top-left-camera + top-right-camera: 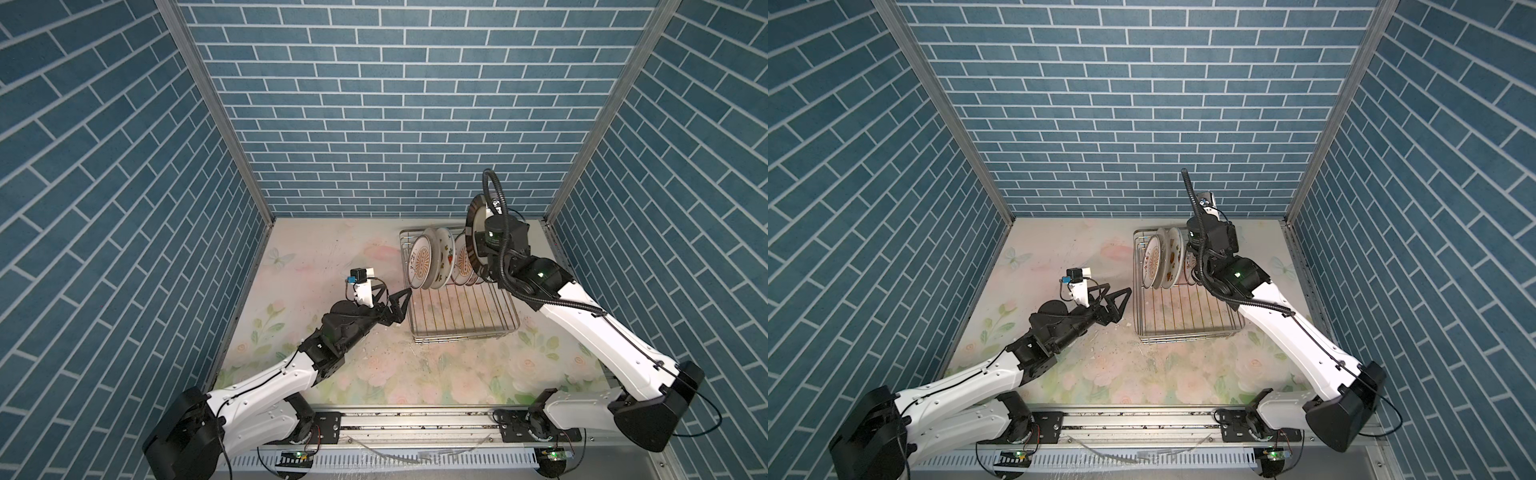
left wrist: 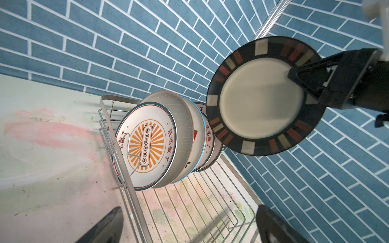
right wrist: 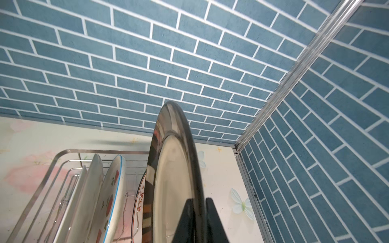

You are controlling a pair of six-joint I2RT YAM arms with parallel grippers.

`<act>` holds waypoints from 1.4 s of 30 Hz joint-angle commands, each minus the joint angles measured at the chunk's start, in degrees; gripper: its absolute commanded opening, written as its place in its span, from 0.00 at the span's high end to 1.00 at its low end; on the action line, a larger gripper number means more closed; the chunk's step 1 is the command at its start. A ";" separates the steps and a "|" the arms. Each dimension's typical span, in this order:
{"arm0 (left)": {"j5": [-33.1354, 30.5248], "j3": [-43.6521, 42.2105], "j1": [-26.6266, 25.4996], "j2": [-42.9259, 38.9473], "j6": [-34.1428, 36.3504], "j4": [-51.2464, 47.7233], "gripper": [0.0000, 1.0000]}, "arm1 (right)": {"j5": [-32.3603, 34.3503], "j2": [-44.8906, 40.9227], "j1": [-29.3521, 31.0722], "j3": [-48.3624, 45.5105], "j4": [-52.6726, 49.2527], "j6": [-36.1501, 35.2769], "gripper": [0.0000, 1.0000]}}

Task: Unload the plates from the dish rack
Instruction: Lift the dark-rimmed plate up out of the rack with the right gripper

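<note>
One dark-rimmed plate [image 2: 261, 98] above rack [image 1: 457, 309], rim pinched in R claw [image 3: 199, 199]; L claw [image 1: 1119, 288] spread beside rack.

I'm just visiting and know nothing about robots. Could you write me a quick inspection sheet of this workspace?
Surface: floral tabletop, flat, mostly bare.
Job's things: dish rack stands at the back right. Several plates stand on edge in it. The dark-rimmed plate is held up above the rack.
Clutter: small dark specks on the tabletop.
Grippers: right gripper shut on the dark-rimmed plate's rim. Left gripper open and empty, beside the rack.
Cables: black ribbed hose loops above the right gripper.
Surroundings: blue brick-pattern walls on three sides, metal rail along the front.
</note>
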 commanded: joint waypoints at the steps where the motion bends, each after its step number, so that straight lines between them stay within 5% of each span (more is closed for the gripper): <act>1: 2.06 0.12 -0.22 -1.15 1.04 1.55 0.00 | 1.46 -5.62 0.52 -1.77 5.35 0.23 1.00; 13: 5.70 -0.39 -0.22 -1.24 -1.10 4.07 0.00 | -18.37 -17.99 -0.27 -8.36 3.35 7.94 1.00; 26: 9.19 -1.15 -0.49 -4.73 -1.44 3.67 0.00 | -50.35 -19.34 -9.28 -10.23 5.66 18.42 1.00; 42: 12.74 -4.56 -0.64 -6.60 -8.39 12.67 0.00 | -77.38 -15.25 -16.59 -15.96 23.34 32.31 1.00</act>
